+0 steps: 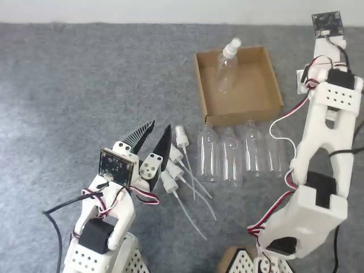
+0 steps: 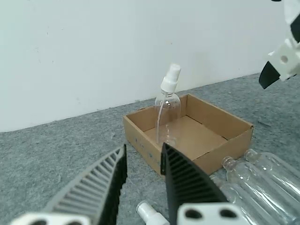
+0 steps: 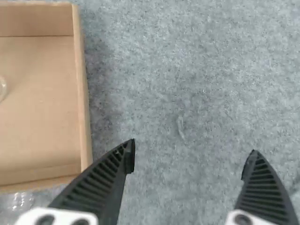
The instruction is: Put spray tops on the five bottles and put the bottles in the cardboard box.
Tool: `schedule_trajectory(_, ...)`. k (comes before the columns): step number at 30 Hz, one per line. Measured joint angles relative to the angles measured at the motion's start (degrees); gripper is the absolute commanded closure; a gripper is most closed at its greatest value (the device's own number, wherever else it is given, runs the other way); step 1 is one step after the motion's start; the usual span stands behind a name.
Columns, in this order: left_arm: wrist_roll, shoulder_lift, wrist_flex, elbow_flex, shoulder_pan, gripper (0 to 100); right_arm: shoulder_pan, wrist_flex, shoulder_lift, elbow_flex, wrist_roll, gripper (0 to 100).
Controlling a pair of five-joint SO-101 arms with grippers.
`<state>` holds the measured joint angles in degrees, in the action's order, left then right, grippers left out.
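The cardboard box [image 1: 270, 74] sits at the far middle of the grey carpet. One clear bottle with a white spray top [image 1: 227, 65] is inside it and looks upright [image 2: 167, 110] from the left wrist. Several capless clear bottles [image 1: 230, 153] lie in a row in front of the box [image 2: 234, 138]. Several loose spray tops [image 1: 175, 165] lie left of them. My left gripper [image 1: 160, 124] is mostly shut and empty just left of the spray tops, pointing toward the box [image 2: 143, 149]. My right gripper [image 3: 192, 157] is wide open over carpet beside the box's right wall [image 3: 84, 117].
The right arm [image 1: 318, 170] stretches along the right side of the table, close to the rightmost bottle. Its gripper [image 2: 281, 61] hangs high to the right of the box. Bare carpet lies left of the box and behind it.
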<state>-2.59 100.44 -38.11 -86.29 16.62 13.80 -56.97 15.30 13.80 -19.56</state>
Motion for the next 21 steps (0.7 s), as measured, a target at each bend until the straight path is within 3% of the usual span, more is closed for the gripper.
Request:
schedule_trajectory(8, 0.00, 0.00, 0.00, 0.00, 0.00, 89, -0.53, 1.14, 3.96, 0.00, 0.00, 66.7)
schedule_trajectory(21, 1.49, 0.00, 0.00, 0.00, 0.00, 89, -10.99, -1.14, 7.21, 9.32, 3.60, 66.7)
